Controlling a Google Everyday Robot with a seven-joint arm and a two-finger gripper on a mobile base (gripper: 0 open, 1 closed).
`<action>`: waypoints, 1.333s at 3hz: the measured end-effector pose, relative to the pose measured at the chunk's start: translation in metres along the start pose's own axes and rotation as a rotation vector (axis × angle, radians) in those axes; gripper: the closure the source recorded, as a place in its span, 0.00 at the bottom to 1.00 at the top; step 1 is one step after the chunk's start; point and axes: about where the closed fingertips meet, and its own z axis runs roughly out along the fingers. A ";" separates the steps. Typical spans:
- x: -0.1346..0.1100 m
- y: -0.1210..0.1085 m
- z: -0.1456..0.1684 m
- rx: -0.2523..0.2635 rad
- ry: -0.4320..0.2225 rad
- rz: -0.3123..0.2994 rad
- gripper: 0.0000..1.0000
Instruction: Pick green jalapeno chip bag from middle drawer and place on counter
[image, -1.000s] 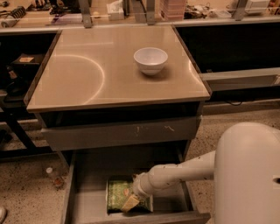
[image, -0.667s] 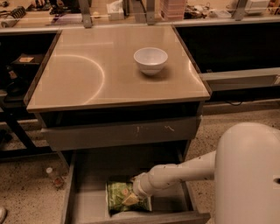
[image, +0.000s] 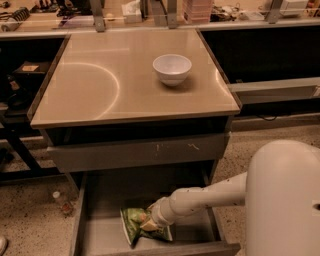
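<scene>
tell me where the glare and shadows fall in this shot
Camera view: a curved arc of glare crosses the left of the counter; the bowl throws a soft shadow by its base; the drawer lies dim beneath the counter, where the end effector sits at the chip bag.

Looks like a lab or workshop to me: cluttered bench (image: 50, 22) along the back, speckled floor (image: 30, 220), and a robot's gripper (image: 148, 223) down in the drawer (image: 105, 195).
</scene>
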 end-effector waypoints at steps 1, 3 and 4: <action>-0.004 0.001 -0.005 0.000 0.000 0.000 1.00; -0.040 0.019 -0.066 0.053 0.066 0.089 1.00; -0.065 0.030 -0.100 0.070 0.102 0.097 1.00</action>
